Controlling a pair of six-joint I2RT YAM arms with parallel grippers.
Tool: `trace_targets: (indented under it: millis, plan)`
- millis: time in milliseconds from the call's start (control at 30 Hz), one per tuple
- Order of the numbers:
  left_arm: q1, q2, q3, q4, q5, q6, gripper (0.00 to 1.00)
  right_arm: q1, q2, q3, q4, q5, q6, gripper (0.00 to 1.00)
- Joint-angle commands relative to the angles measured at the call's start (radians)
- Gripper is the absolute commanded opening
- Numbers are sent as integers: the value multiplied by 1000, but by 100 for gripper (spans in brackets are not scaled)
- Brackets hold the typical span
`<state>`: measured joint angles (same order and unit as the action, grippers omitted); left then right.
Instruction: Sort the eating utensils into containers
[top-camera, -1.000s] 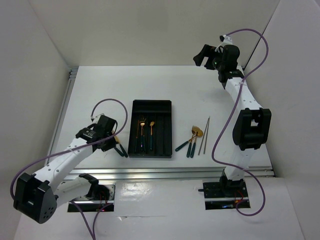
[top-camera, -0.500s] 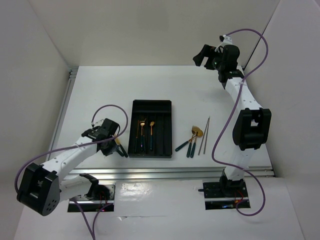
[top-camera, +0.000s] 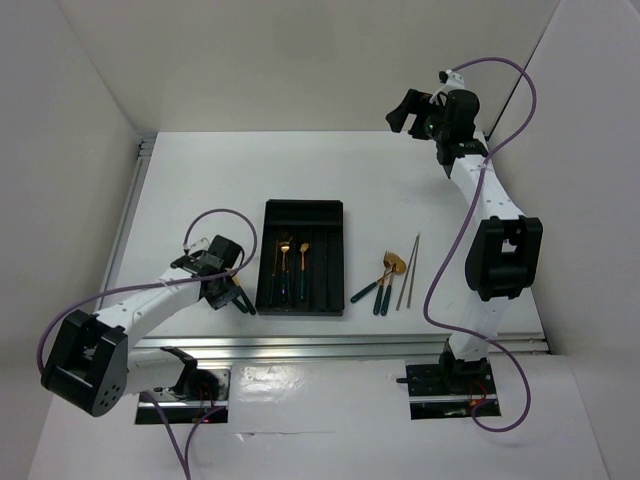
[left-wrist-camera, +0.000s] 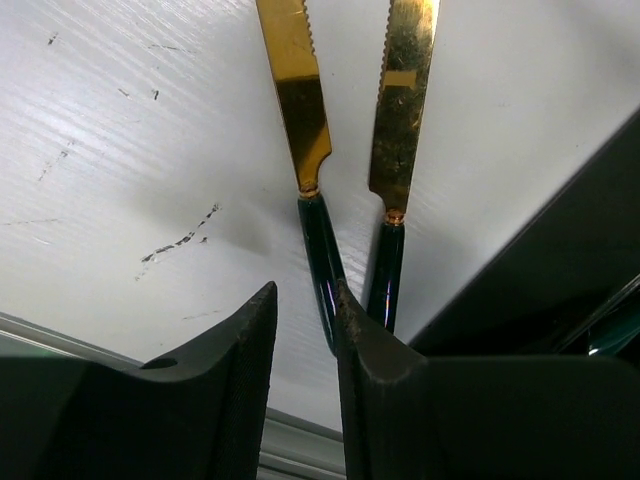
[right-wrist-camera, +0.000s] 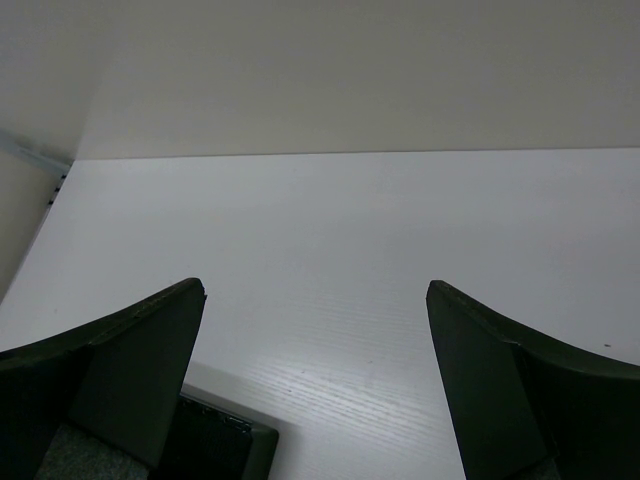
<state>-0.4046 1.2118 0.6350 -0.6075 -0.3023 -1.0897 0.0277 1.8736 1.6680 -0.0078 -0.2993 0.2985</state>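
Note:
Two knives (left-wrist-camera: 312, 120) (left-wrist-camera: 400, 110) with gold blades and dark teal handles lie side by side on the white table, just left of the black tray (top-camera: 300, 212). My left gripper (left-wrist-camera: 305, 290) hangs low over their handle ends, open by a narrow gap that shows table, the tip of the left knife's handle and the rail. The left knife's handle passes behind the right finger (left-wrist-camera: 375, 370). In the top view this gripper (top-camera: 232, 292) sits by the knives (top-camera: 242, 300). Three utensils (top-camera: 293, 262) lie in the tray's compartments. More utensils (top-camera: 379, 285) and two chopsticks (top-camera: 408, 270) lie right of the tray. My right gripper (top-camera: 404, 110) (right-wrist-camera: 315, 285) is raised at the back, open and holding nothing.
The tray's dark wall (left-wrist-camera: 560, 260) stands close on the right of the knives. An aluminium rail (top-camera: 340, 345) runs along the table's near edge, right behind my left gripper. White walls enclose the table. A corner of the black tray (right-wrist-camera: 215, 440) shows below my right gripper.
My left gripper has gone from shut to slightly open, and it has moved down a little toward the table. The right arm has not moved.

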Motion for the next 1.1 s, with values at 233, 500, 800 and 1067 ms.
trace_targets:
  millis: [233, 500, 800, 1067]
  plan:
    - [-3, 87, 22, 26, -9, -39, 40, -6, -27, 24, 35, 8, -4, 100]
    - [-3, 156, 22, 35, -9, -39, 36, -6, -27, 24, 35, 17, -4, 100]
    - [-3, 201, 22, 35, 18, -39, 3, -6, -27, 24, 35, 26, -4, 100]
    - [-3, 129, 41, 5, 28, 5, 0, -6, -27, 24, 35, 26, -4, 100]
